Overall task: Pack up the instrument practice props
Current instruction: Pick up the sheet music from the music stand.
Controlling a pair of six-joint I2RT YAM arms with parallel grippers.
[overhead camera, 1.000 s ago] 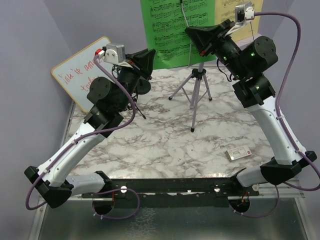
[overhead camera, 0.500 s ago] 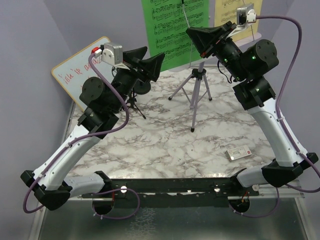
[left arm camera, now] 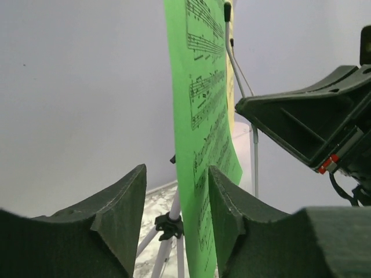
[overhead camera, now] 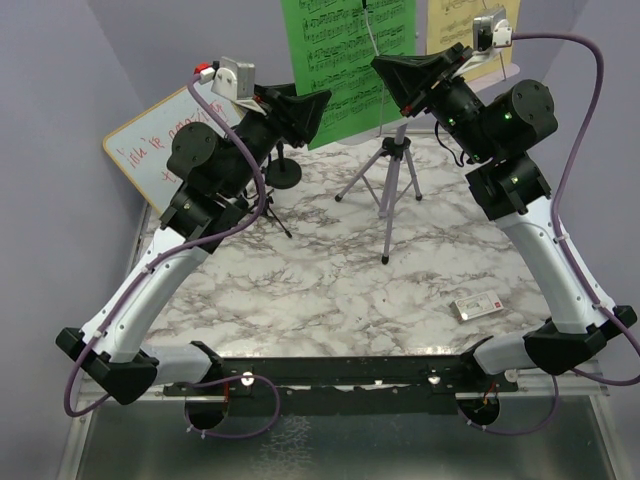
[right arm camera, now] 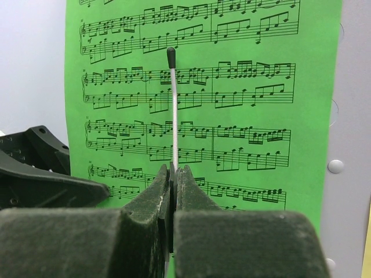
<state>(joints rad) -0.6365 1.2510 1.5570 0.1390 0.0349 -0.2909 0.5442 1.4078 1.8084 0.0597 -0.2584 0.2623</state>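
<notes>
The green music sheet [overhead camera: 345,50] hangs on the lilac music rack [right arm camera: 353,145], which stands on a pale tripod [overhead camera: 390,180]. My right gripper [overhead camera: 395,75] is shut on the rack's thin wire page arm [right arm camera: 172,104], which crosses the front of the green music sheet [right arm camera: 243,87]. My left gripper [left arm camera: 177,197] is open, and the left edge of the green music sheet [left arm camera: 197,116] hangs between its jaws, close to the right finger [left arm camera: 232,214]. A yellow music sheet [overhead camera: 450,20] hangs to the right of the green one.
A black round-base mic holder [overhead camera: 284,174] and a thin black tripod leg [overhead camera: 278,222] stand under my left arm. A whiteboard with red writing [overhead camera: 150,145] leans at the back left. A small white flat device [overhead camera: 477,304] lies at the front right.
My left gripper has risen and moved right to the green sheet's edge, and its jaws have opened. The right gripper has barely moved and stays shut on the wire arm.
</notes>
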